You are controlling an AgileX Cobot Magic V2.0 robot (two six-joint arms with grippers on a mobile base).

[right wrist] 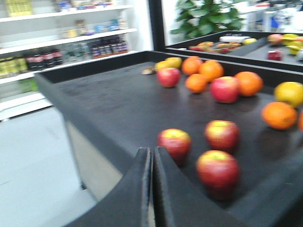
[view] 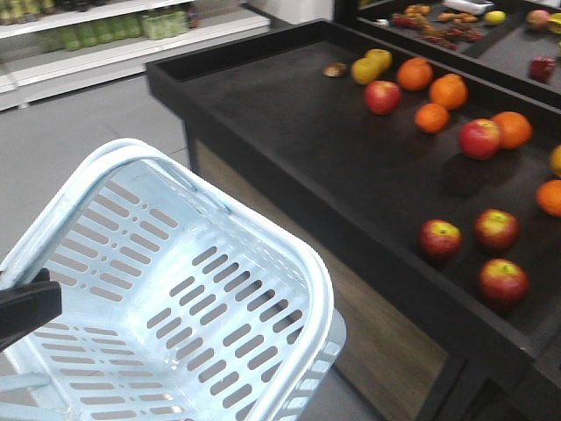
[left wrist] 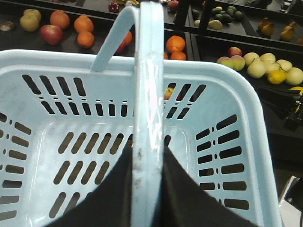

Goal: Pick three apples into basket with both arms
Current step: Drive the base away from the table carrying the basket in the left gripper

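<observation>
Left wrist view: left claw (left wrist: 148, 158) apparently clamped on basket (left wrist: 227, 78) handle; right claw (right wrist: 152, 158) together; oranges (right wrist: 211, 70) among apples (right wrist: 174, 143).

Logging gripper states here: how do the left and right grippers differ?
The left gripper is clamped on the basket handle; the right gripper is shut, empty. The left sits above the basket; the right faces the three nearest apples on the black table. Both are black.

front view overlooks basket (view: 311, 263) and table (view: 289, 132); both wrists face it.
</observation>
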